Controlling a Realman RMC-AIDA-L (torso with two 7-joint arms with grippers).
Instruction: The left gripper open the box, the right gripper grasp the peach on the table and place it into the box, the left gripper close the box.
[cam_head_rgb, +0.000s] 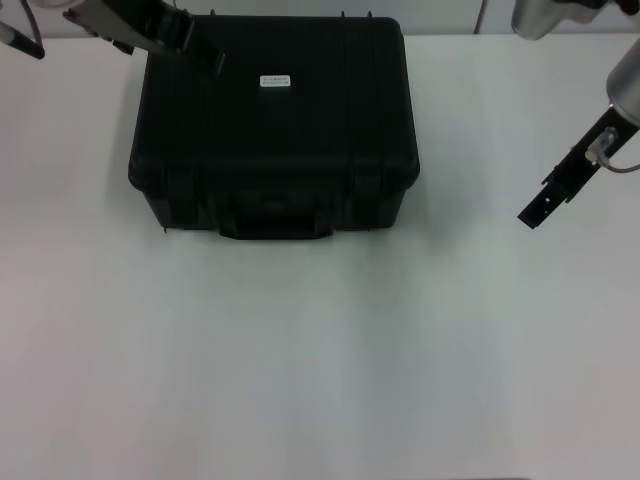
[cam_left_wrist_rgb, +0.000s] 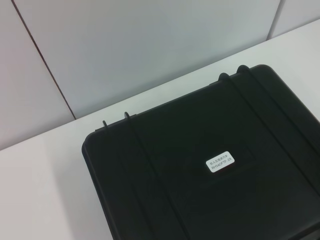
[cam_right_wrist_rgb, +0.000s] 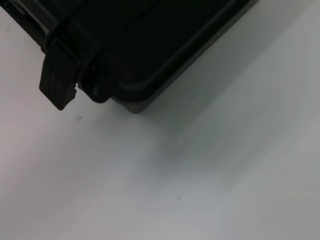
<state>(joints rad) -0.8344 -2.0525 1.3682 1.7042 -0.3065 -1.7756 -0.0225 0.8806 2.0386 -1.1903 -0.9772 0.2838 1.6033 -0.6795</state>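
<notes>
Box (cam_head_rgb: 275, 130) sits shut on the white bench (cam_head_rgb: 320, 350), at about 12 o'clock in the head view, handle facing the robot and a small white label (cam_head_rgb: 274, 80) on its ribbed lid. The left gripper (cam_head_rgb: 200, 52) hangs over the lid's 11 o'clock corner; I cannot tell whether it is open. The right gripper (cam_head_rgb: 533, 215) hovers above bare bench at 3 o'clock, well apart from the box; its state cannot be told either. No peach shows in any view.
</notes>
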